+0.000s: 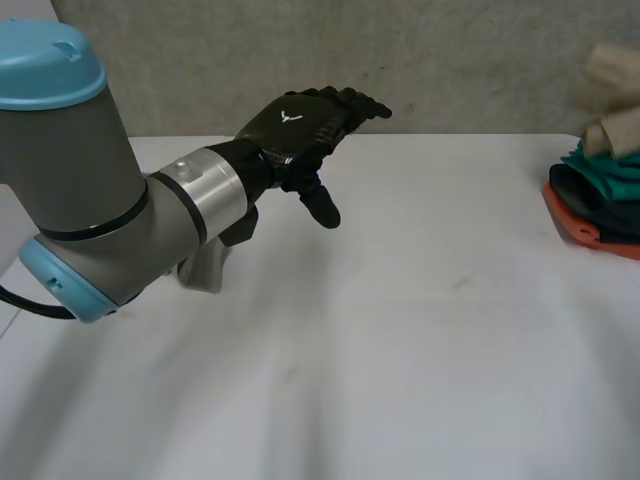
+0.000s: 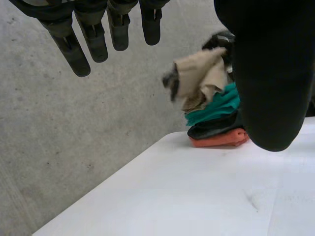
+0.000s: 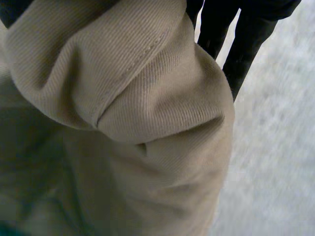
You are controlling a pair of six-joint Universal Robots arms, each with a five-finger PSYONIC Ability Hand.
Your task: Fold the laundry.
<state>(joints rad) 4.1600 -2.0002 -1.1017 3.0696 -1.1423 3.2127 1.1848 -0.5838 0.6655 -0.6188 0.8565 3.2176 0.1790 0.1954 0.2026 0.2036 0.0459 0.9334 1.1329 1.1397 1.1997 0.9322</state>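
Note:
A beige cloth (image 1: 612, 78) is bunched up just above a pile of folded laundry (image 1: 598, 205) at the table's far right edge. In the right wrist view the beige cloth (image 3: 138, 98) is gathered against my right hand (image 3: 246, 29), whose dark fingers (image 3: 216, 24) close round its fold. From the left wrist view the beige cloth (image 2: 202, 78) stands raised over the teal, dark and orange pile (image 2: 216, 125). My left hand (image 1: 300, 120) hovers over the table's middle, fingers (image 2: 93, 39) straight and spread, holding nothing.
The white table (image 1: 400, 350) stretches bare between my left hand and the pile. A grey wall (image 1: 450, 60) rises right behind the table's far edge. My left arm (image 1: 90, 200) reaches in over the left edge.

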